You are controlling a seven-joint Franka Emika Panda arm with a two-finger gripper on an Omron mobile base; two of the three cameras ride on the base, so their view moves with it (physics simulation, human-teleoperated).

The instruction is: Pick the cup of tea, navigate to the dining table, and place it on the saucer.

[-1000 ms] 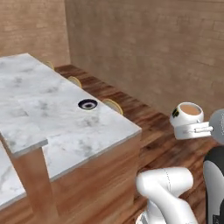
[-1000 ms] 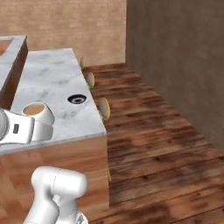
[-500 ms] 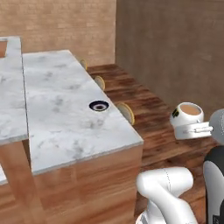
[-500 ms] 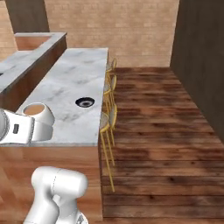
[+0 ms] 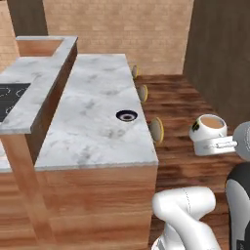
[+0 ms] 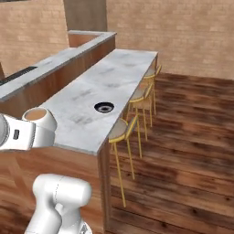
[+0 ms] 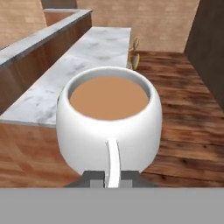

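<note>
One cup of tea (image 5: 211, 128) rides upright in the pincer (image 7: 109, 177), whose jaws are clamped on the thin white handle at the cup's near side, so that the brown liquid lies level under the rim. In the left base view the cup hangs in the air over the wooden floor (image 6: 192, 137), well apart from the desk (image 5: 97, 122) and off its near corner; in the right base view it (image 6: 37, 119) sits at the arm's end beside the same corner. On the marble top lies the saucer (image 5: 126, 115), a small black dish with a pale centre, bare and near the edge that faces the yellow stools (image 6: 132, 123). Judged from this layout, the carry is done in part: the cup must yet be brought over the saucer and lowered, kept level to avoid a spill.
</note>
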